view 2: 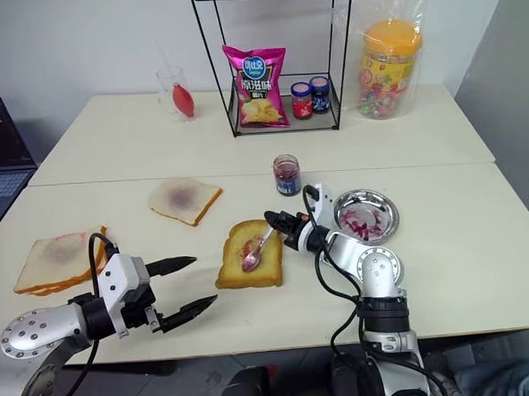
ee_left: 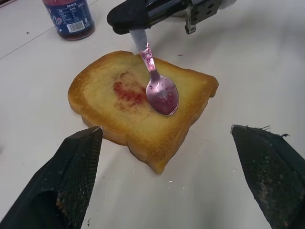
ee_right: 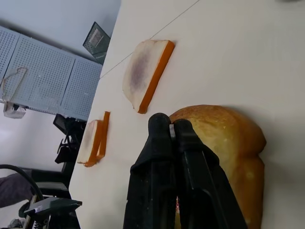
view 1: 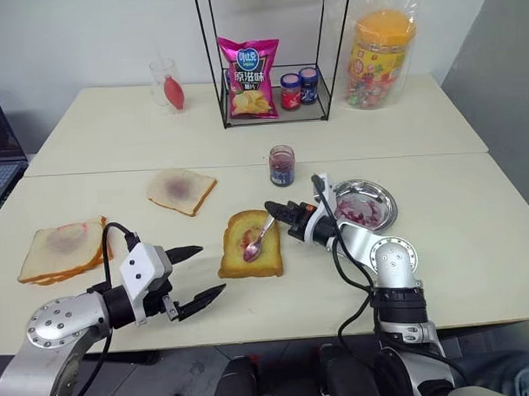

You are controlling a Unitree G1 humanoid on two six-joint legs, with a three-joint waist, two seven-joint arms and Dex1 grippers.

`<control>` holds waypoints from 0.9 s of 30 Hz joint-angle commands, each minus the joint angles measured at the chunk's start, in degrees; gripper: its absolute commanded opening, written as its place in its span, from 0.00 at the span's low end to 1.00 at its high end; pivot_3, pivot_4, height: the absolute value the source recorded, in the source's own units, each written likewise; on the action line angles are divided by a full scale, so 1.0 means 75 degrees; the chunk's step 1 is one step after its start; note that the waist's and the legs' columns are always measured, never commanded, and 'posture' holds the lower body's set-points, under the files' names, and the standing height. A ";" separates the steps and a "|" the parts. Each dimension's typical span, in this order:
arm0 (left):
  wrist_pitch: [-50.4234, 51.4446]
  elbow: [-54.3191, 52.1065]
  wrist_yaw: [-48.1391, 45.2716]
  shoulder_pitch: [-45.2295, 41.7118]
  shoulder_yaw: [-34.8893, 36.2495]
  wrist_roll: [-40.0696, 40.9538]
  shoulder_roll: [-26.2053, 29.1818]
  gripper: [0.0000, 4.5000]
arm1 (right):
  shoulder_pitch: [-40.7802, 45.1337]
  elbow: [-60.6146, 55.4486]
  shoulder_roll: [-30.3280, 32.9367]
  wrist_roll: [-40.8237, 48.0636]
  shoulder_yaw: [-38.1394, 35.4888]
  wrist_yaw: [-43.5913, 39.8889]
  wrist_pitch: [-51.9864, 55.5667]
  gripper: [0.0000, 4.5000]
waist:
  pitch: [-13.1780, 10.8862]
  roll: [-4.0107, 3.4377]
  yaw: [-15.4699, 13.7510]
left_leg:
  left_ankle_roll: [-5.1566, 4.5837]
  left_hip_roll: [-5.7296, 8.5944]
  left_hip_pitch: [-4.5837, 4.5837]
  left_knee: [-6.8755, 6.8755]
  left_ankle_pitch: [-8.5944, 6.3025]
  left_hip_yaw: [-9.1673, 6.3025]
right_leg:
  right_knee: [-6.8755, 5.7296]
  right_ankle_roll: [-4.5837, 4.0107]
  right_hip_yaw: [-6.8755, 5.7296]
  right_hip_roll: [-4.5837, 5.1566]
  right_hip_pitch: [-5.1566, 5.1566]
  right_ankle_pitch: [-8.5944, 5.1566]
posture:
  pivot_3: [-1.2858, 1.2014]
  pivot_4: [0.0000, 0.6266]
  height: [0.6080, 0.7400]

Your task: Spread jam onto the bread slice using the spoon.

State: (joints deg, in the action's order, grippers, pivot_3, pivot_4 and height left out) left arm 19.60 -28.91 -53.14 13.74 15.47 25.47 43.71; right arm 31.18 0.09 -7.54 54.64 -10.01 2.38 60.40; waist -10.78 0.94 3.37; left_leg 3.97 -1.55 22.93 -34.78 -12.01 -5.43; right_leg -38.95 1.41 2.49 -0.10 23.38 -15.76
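Observation:
The golden-brown bread slice [view 1: 250,245] lies on the table's front middle, with a red jam smear [ee_left: 127,93] at its centre. My right gripper [view 1: 275,208] is shut on the handle of the slim metal spoon [view 1: 256,241]. The spoon's bowl [ee_left: 162,97], coated in purple jam, rests on the bread just beside the smear. A small glass jam jar [view 1: 282,165] stands behind the bread. My left gripper [view 1: 200,271] hangs open to the left of the slice, near the table's front edge, holding nothing.
A metal dish [view 1: 366,205] smeared with jam sits right of the bread. Pale slices lie at left [view 1: 65,249] and back left [view 1: 181,190]. A wire rack [view 1: 274,93] with a chip bag and two small jars stands at the back, beside a candy tub [view 1: 380,59].

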 commanded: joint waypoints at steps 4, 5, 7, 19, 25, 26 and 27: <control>-0.0133 -0.0092 -0.0011 -0.0016 0.0159 0.0016 0.0094 1.00 | 0.0792 0.0742 -0.0635 -0.0160 -0.0106 0.0010 -0.1024 0.00 | 0.0000 0.0000 0.0009 | 0.0000 -0.0003 -0.0001 0.0000 0.0000 0.0001 | 0.0000 0.0000 0.0001 -0.0004 0.0002 0.0000 | 0.52 0.24 1.00; -0.0126 -0.0085 -0.0010 -0.0038 0.0157 0.0021 0.0098 1.00 | 0.0834 0.0912 -0.0653 -0.0239 -0.0060 -0.0033 -0.1183 0.00 | 0.0000 -0.0001 0.0010 | 0.0000 -0.0003 -0.0001 0.0000 0.0000 0.0002 | 0.0000 -0.0001 0.0001 -0.0004 0.0002 0.0000 | 0.52 0.24 1.00; -0.0143 -0.0045 -0.0027 -0.0077 0.0154 0.0019 0.0108 1.00 | 0.0891 0.1218 -0.0694 -0.0393 0.0031 -0.0119 -0.1439 0.00 | -0.0001 -0.0002 0.0010 | 0.0000 -0.0003 0.0000 0.0001 0.0000 0.0004 | 0.0000 -0.0001 0.0002 -0.0004 0.0002 0.0000 | 0.52 0.24 1.00; -0.0183 0.0061 0.0062 -0.0265 0.0119 0.0018 0.0016 1.00 | 0.0624 0.0550 0.0378 -0.0380 -0.0073 -0.0227 -0.1076 0.00 | -0.0001 -0.0001 -0.0001 | 0.0000 -0.0005 0.0000 0.0001 0.0000 0.0005 | 0.0000 -0.0003 0.0004 -0.0006 0.0004 0.0003 | 0.52 0.24 1.00; -0.0167 0.0175 0.0209 -0.0500 0.0080 0.0030 -0.0087 1.00 | 0.0894 -0.0052 0.0718 -0.0255 -0.0143 -0.0376 -0.0835 0.00 | -0.0002 -0.0003 -0.0005 | 0.0000 -0.0004 0.0002 0.0001 0.0000 0.0007 | 0.0001 -0.0002 0.0005 -0.0006 0.0005 0.0003 | 0.52 0.24 1.00; -0.0159 0.0204 0.0252 -0.0538 0.0082 0.0036 -0.0112 1.00 | 0.0916 -0.0095 0.0728 -0.0239 -0.0155 -0.0383 -0.0812 0.00 | -0.0002 -0.0003 -0.0005 | 0.0000 -0.0005 0.0002 0.0001 0.0000 0.0007 | 0.0001 -0.0003 0.0005 -0.0008 0.0007 0.0003 | 0.52 0.24 1.00; -0.0157 0.0229 0.0281 -0.0572 0.0088 0.0037 -0.0119 1.00 | 0.0967 -0.0185 0.0697 -0.0137 -0.0209 -0.0355 -0.0766 0.00 | -0.0002 -0.0003 -0.0004 | 0.0000 -0.0006 0.0002 0.0001 0.0000 0.0006 | 0.0001 -0.0003 0.0005 -0.0009 0.0007 0.0003 | 0.52 0.24 1.00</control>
State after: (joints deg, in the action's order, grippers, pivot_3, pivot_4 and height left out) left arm 19.31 -26.91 -51.74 10.21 15.50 25.48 43.05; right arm 36.77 2.15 -1.78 50.97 -11.17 0.62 54.23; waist -10.79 0.92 3.34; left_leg 3.96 -1.60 22.94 -34.77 -12.01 -5.38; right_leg -38.94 1.40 2.52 -0.18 23.43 -15.74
